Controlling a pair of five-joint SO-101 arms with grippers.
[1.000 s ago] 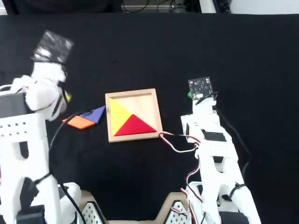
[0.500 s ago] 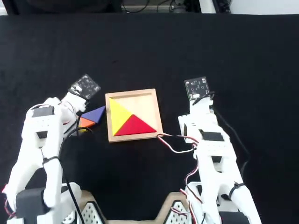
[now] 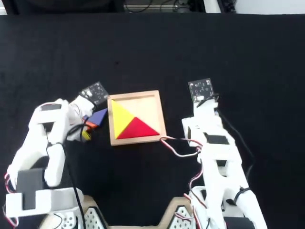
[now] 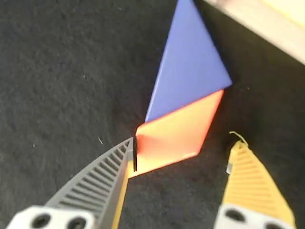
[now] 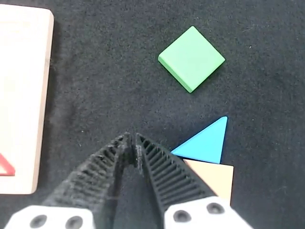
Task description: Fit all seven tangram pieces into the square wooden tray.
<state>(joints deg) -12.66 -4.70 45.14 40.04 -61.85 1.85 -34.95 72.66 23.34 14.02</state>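
Note:
The square wooden tray (image 3: pixel 136 95) holds a yellow triangle (image 3: pixel 121 114) and a red triangle (image 3: pixel 138 128). Just left of it lie a blue triangle (image 4: pixel 188 67) and an orange parallelogram (image 4: pixel 176 133), touching each other. My left gripper (image 4: pixel 183 148) is open low over them, its fingers straddling the orange piece; in the high view the blue triangle (image 3: pixel 98 116) peeks out beside that arm. My right gripper (image 5: pixel 131 140) is shut on nothing over bare cloth right of the tray (image 5: pixel 24 95), near a green square (image 5: pixel 191 58), a light blue triangle (image 5: pixel 205 143) and a beige piece (image 5: pixel 214 179).
Black cloth covers the table. The right arm (image 3: pixel 209 138) stands to the right of the tray, with a red-white cable (image 3: pixel 178 145) looping close to the tray's front right corner. The far half of the table is open.
The left arm came down from a raised pose at the far left and moved right, onto the blue and orange pieces. The right arm barely moved.

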